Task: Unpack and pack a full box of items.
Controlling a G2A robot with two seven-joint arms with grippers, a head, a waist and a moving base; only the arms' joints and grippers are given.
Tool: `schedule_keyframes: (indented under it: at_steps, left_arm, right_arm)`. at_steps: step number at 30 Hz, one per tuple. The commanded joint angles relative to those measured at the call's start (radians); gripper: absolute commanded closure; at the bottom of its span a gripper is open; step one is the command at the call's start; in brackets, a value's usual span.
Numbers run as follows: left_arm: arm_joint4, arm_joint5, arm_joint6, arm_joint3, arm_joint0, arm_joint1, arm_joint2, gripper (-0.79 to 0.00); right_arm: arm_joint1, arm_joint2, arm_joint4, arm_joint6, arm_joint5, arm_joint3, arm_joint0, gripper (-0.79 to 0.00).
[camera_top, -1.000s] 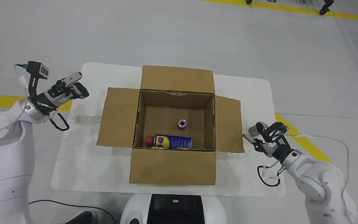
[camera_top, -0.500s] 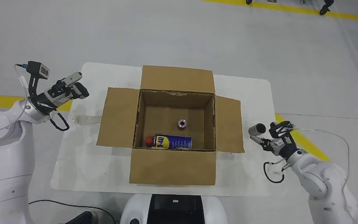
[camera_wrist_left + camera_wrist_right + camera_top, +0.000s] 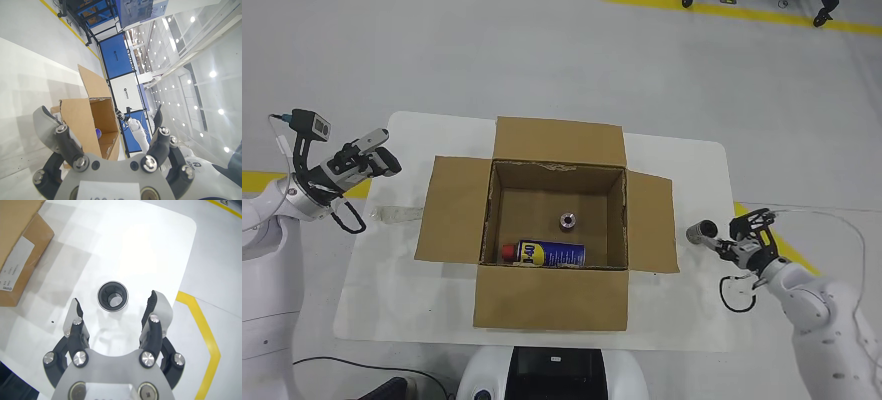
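White table (image 3: 692,160) with open box (image 3: 552,295) — spray can (image 3: 544,253) inside. Right gripper (image 3: 732,240) spread wide, black tube (image 3: 112,296) just ahead, not touching. Left gripper (image 3: 387,160) spread wide too.

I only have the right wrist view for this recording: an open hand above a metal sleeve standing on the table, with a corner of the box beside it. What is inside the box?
Observer: A spray can lies on the floor of the box, along the wall nearest the robot.
Operator: Anything else in there?
Observer: A small metal ring sits mid-floor, apart from the can.
Operator: And the left hand?
Observer: The left hand is open and empty, past the box's opposite side, by the edge of the table.
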Motion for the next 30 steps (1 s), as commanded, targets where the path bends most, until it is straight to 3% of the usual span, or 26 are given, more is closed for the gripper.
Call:
schedule_keyframes:
  at_steps: [1,20,22,24,26,27,30]
  left_arm:
    - [0.0,0.0,0.0,0.0,0.0,0.0,0.0,-0.785]
    - [0.0,0.0,0.0,0.0,0.0,0.0,0.0,-0.785]
    - [0.0,0.0,0.0,0.0,0.0,0.0,0.0,-0.785]
    - [0.0,0.0,0.0,0.0,0.0,0.0,0.0,-0.785]
    - [0.0,0.0,0.0,0.0,0.0,0.0,0.0,-0.785]
    - [0.0,0.0,0.0,0.0,0.0,0.0,0.0,-0.785]
    - [0.0,0.0,0.0,0.0,0.0,0.0,0.0,-0.785]
  right_arm:
    - [0.0,-0.01,0.012,-0.001,-0.01,0.018,0.012,-0.686]
    - [-0.003,-0.107,-0.046,-0.016,0.019,0.1,0.09,-0.656]
    - [-0.003,-0.112,-0.044,-0.016,0.02,0.112,0.098,-0.573]
    - [-0.003,-0.116,-0.042,-0.017,0.018,0.122,0.104,-0.385]
    - [-0.002,-0.121,-0.044,-0.009,0.02,0.134,0.112,-0.323]
    - [-0.003,-0.124,-0.04,-0.006,0.021,0.139,0.116,-0.256]
    - [-0.002,-0.13,-0.034,-0.001,0.023,0.149,0.125,-0.194]
